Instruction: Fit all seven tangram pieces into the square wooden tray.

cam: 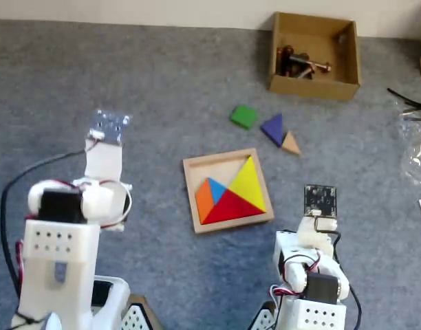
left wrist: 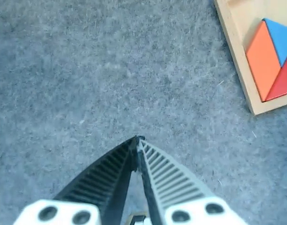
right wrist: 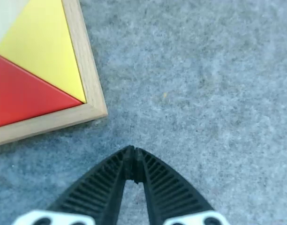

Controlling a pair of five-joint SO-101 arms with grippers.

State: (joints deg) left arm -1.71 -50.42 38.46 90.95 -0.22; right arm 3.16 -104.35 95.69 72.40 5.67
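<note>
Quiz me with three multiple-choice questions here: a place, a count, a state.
1. Where is the green piece relative to the wooden tray? A) inside it B) outside it, on the grey carpet C) on its rim
2. How many pieces lie in the tray? A) two B) four C) seven
3. What state are the left gripper and right gripper in? A) both shut, empty B) both open C) one holding a piece
Answers: 1 B, it lies apart from the tray. 2 B: orange piece, light blue piece, red piece, yellow piece. 3 A, their tips meet with nothing between.
</note>
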